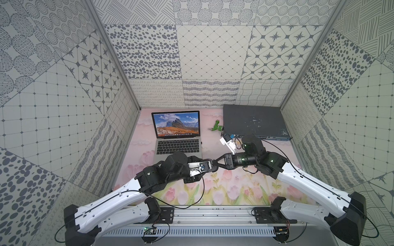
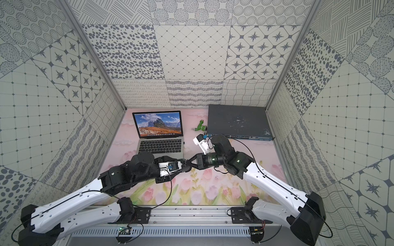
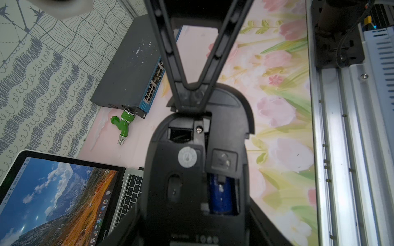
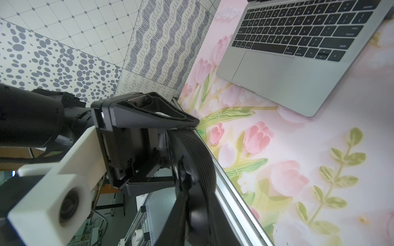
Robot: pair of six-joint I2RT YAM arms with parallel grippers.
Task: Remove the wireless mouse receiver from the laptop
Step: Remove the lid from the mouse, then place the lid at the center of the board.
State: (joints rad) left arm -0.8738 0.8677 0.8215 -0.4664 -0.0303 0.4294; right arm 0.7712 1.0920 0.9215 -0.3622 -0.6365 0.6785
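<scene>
The left gripper (image 4: 183,149) is clamped on a black mouse (image 3: 181,181) and holds it clear of the desk (image 1: 223,187) with its belly turned outward. I take that to be the reason for the pose, since the underside carries the battery bay and a small empty pocket. The right gripper (image 3: 192,102) comes in from the opposite side. Its two long fingers form a narrow V with the tips drawn together at the mouse's end, on the edge of the battery cover (image 3: 230,106). That looks like a pinch on the cover, though I can't be certain how firmly it bites.

The cover is a thin, curved shell of matte black plastic and sits skewed off its seat, so a glossy blue battery (image 3: 219,196) shows in the bay. The mouse's flank is ribbed, probably for grip.

The receiver (image 3: 141,168) appears to be the tiny dark nub on the right edge of the laptop (image 1: 177,125), near the hinge, and it has not yet been pulled. The laptop is slim brushed silver-grey metal with flat black keys. It stands open with its screen lit, well apart from both grippers. The desk wears a smooth mat printed with pink tulips.
</scene>
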